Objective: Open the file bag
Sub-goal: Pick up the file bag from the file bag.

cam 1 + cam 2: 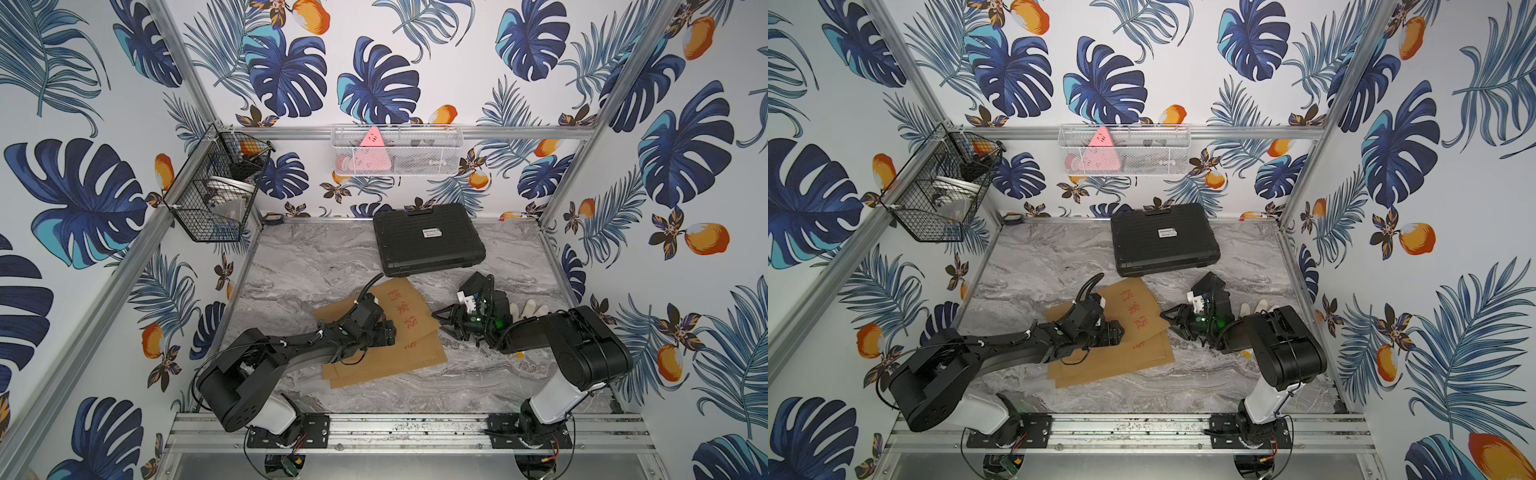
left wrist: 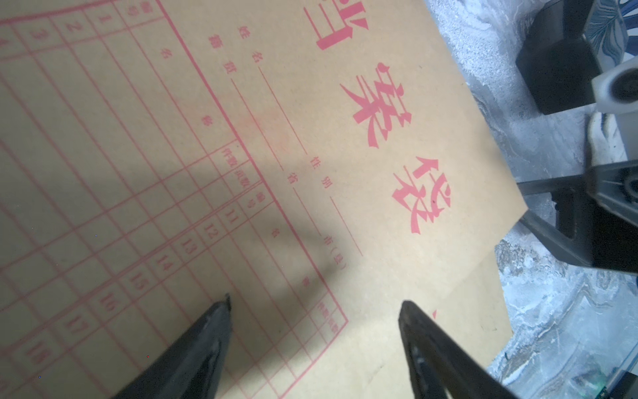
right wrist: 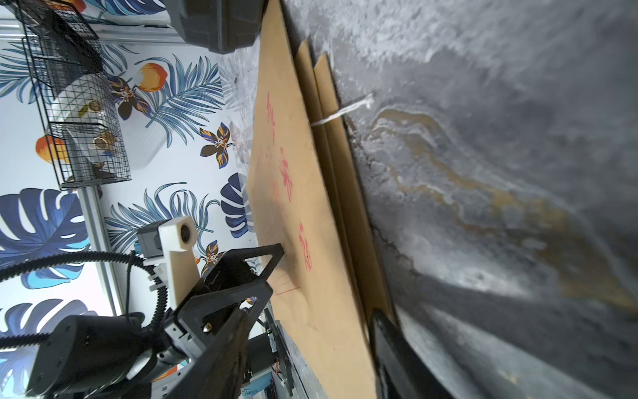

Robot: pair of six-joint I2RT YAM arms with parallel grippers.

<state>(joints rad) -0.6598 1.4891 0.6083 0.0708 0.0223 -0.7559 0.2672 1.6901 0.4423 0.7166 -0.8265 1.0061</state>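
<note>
Since the file bag (image 1: 399, 361), flat on the desk (image 1: 316, 257), is thin light paper, it will likely slide and bend unless pinned. The left claw (image 2: 315, 303) gapes over its printed face; the right claw (image 1: 440, 323), jaws parted, straddles the layered edge, the likeliest place to pinch.

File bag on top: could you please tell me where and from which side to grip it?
Pinch the file bag by its thin right edge, coming in low from the side of the right gripper: it lies flat, so probably only edges can be pinched.
</note>
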